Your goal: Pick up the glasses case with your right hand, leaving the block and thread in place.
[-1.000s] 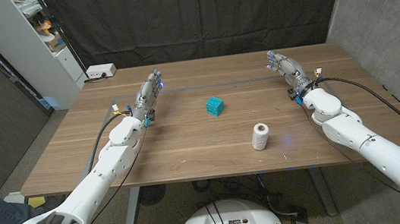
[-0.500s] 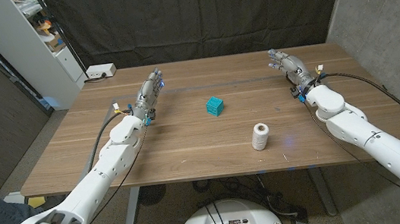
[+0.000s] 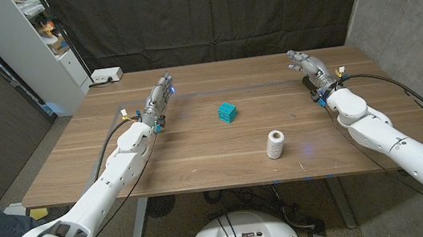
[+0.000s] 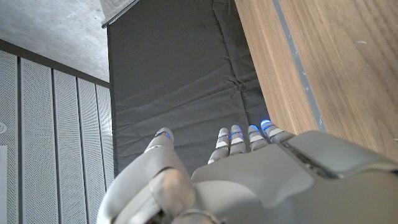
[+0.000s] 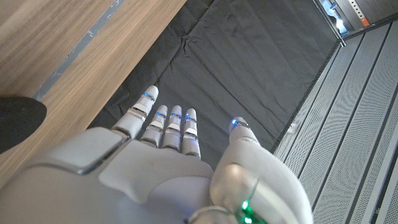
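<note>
A teal block (image 3: 227,113) sits near the middle of the wooden table (image 3: 201,164). A white spool of thread (image 3: 276,144) stands upright in front of it, to the right. My right hand (image 3: 309,70) is at the far right of the table, fingers stretched out and apart, holding nothing; its fingers point past the table's far edge. A dark rounded shape (image 5: 18,121) lies on the wood beside it; I cannot tell what it is. My left hand (image 3: 158,98) is at the far left, also extended and holding nothing (image 4: 249,174).
A white box (image 3: 105,76) with a cable lies at the table's far left corner. A black curtain (image 3: 215,13) hangs behind the table. A white shelf unit (image 3: 36,43) stands to the left, a concrete wall (image 3: 408,5) to the right.
My right hand and forearm have drifted slightly to the right along the table's far right. The left hand, block and thread have stayed put.
</note>
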Controlling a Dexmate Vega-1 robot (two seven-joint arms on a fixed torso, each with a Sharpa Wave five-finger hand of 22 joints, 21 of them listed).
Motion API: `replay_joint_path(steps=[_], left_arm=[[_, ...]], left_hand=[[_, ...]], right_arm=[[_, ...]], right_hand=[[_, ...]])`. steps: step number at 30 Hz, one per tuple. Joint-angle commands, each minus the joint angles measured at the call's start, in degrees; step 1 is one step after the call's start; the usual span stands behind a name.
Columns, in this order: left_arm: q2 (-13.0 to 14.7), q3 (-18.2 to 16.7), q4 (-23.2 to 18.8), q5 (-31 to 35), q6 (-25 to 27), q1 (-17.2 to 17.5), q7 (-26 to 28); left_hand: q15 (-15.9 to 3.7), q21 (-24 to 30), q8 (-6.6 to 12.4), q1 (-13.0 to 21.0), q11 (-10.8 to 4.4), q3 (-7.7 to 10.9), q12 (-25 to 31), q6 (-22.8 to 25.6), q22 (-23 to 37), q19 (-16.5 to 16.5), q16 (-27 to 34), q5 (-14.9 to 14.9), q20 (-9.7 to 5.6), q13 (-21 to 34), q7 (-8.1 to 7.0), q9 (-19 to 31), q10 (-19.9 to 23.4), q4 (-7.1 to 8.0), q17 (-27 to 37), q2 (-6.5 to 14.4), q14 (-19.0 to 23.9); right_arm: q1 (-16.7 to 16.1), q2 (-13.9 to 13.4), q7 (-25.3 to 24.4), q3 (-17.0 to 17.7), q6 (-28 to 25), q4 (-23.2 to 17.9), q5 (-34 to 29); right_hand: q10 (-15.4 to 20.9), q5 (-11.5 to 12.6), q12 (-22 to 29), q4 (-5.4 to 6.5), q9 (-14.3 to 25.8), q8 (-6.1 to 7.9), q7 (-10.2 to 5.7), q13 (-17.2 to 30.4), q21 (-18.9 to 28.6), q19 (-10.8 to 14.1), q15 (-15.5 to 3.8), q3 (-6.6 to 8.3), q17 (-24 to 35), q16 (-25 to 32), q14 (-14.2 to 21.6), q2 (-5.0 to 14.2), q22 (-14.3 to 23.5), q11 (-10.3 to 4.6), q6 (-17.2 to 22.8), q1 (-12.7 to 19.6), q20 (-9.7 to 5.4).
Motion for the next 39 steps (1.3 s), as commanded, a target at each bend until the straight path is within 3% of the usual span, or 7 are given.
replay_joint_path(steps=[1, 39], left_arm=[[-0.06, 0.12, 0.32, 0.05, 0.08, -0.22, -0.34], [-0.36, 0.41, -0.47, 0.79, -0.68, 0.40, 0.53]], left_hand=[[-0.28, 0.22, 0.37, 0.01, -0.04, 0.07, 0.30, 0.16, 0.17, -0.47, 0.17, 0.23, 0.02, 0.08, 0.13, 0.22, 0.33, -0.19, 0.18, 0.62, -0.05], [-0.29, 0.33, 0.48, -0.06, -0.20, 0.02, 0.49, 0.59, 0.18, -0.29, 0.34, 0.24, 0.27, 0.08, -0.21, 0.21, 0.98, -0.56, 0.17, 0.80, 0.65]], right_arm=[[-0.56, -1.55, -3.71, -0.19, -0.52, -1.15, -4.86], [-2.11, -5.12, -8.53, 0.37, -3.52, -4.50, -12.00]], right_hand=[[0.52, 0.42, 0.47, -0.40, 0.25, 0.21, -0.60, 0.18, 0.29, -0.10, -0.28, -0.03, 0.14, 0.34, 0.43, 0.00, 0.19, -0.23, 0.13, 0.81, 0.18], [-0.40, 0.49, 0.07, -0.95, 0.27, 0.07, -0.84, 0.20, -0.03, -1.26, -0.35, 0.33, -0.08, 0.09, 0.01, 0.09, 0.18, -0.54, -0.14, 1.35, 0.25]])
